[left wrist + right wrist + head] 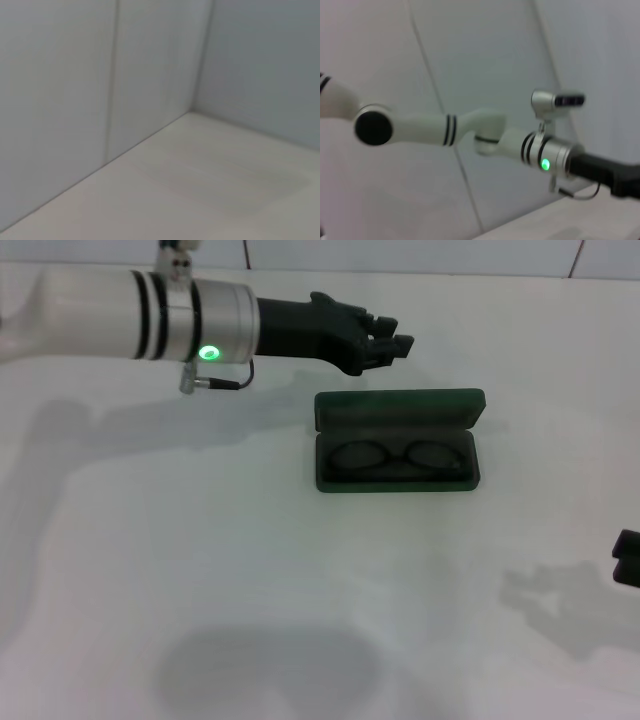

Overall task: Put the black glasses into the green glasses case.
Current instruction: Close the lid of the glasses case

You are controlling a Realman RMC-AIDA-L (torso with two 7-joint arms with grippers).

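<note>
While the green glasses case (398,442) lies open, the black glasses (398,457) rest inside.
Left gripper (392,344) hovers just beyond the lid; its spread is unclear; right gripper (626,557) moving near right.

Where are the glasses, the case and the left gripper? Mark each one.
glasses (400,456), head view, on the bridge between the lenses.
case (400,406), head view, on the open lid's inside.
left gripper (398,343), head view, at its fingers' tips.
</note>
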